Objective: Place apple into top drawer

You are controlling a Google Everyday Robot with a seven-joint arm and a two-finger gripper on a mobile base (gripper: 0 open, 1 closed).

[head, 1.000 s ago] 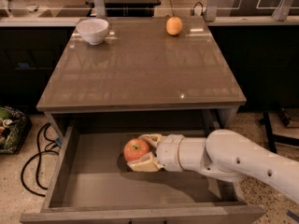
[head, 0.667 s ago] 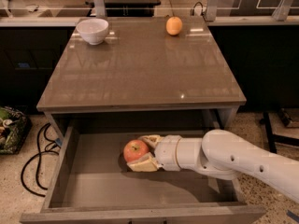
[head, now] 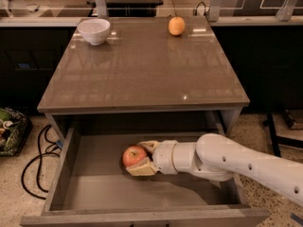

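Note:
The apple (head: 133, 156) is red-pink and round and is held just above the flat grey bottom of the open top drawer (head: 90, 188), near its middle. My gripper (head: 142, 157) reaches in from the right on a white arm. Its tan fingers (head: 140, 169) sit above and below the apple's right side, closed around it. The apple appears to be still above the drawer floor.
A white bowl (head: 94, 30) stands at the back left of the tabletop (head: 142, 74). A small orange fruit (head: 176, 26) stands at the back right. Black cables (head: 38, 160) lie on the floor left of the drawer. The drawer's front edge (head: 142, 217) is near the bottom.
The gripper and apple have moved lower and a little left in the drawer; the arm has shifted only slightly.

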